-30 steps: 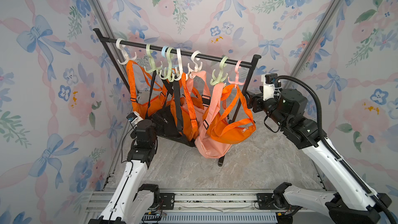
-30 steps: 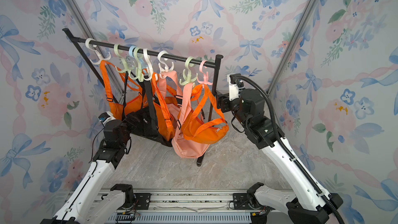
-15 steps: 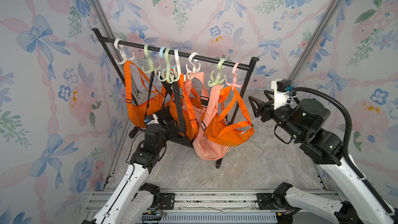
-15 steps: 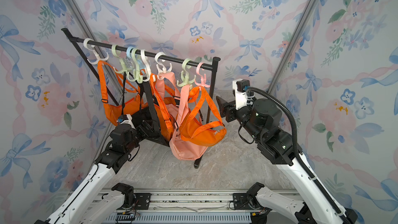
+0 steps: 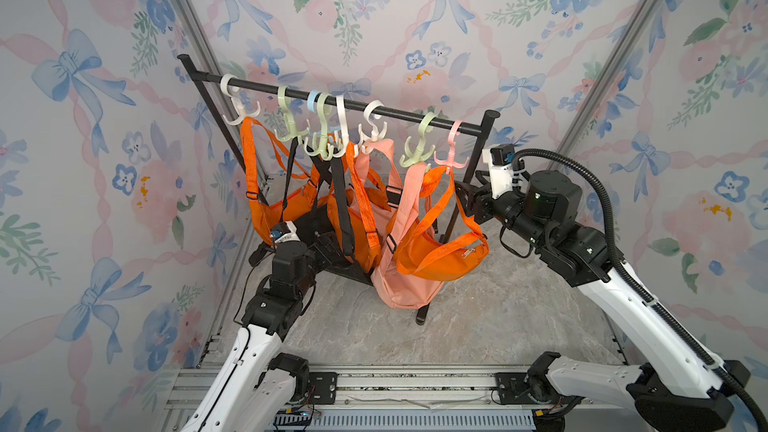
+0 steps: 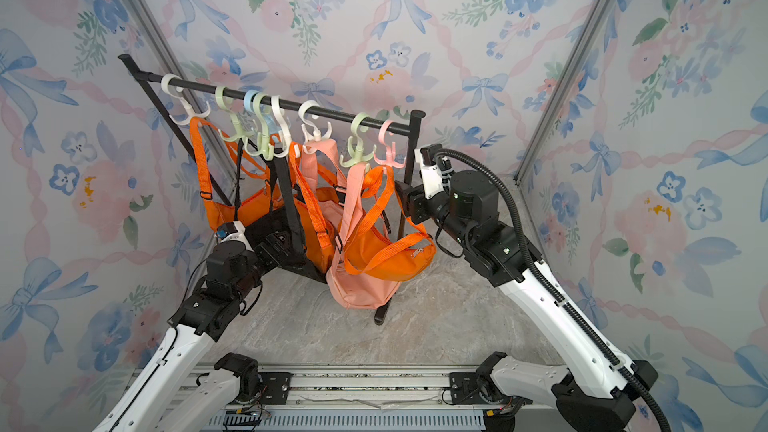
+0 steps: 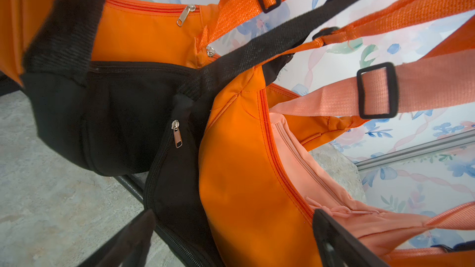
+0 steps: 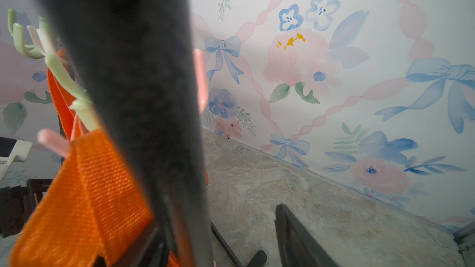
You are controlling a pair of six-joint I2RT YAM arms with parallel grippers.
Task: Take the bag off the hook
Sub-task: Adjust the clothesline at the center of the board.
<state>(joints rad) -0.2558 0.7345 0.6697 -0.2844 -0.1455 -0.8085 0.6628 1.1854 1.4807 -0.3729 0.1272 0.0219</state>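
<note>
Fingers on the left arm [image 7: 136, 237] gape wide before bunched bags [image 7: 244, 175]; fingers on the right arm [image 8: 295, 235] stand apart astride the rack post [image 8: 128, 98], gripping nothing. Orange bag [image 5: 440, 253] hangs from the pink hook [image 5: 451, 157], long axis roughly level, above marbled table [image 5: 478, 317], flowered walls [image 5: 415, 14] around.

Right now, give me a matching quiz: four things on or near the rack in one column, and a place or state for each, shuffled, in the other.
Column one
1. pink hook
2. blue hook
3. front orange bag
4. left claw

Column two
A. jaws wide open
B. between two green hooks
C. end of the rail nearest the right arm
D. strap hung on the pink hook

Pairs: 1-C, 2-B, 3-D, 4-A
</note>
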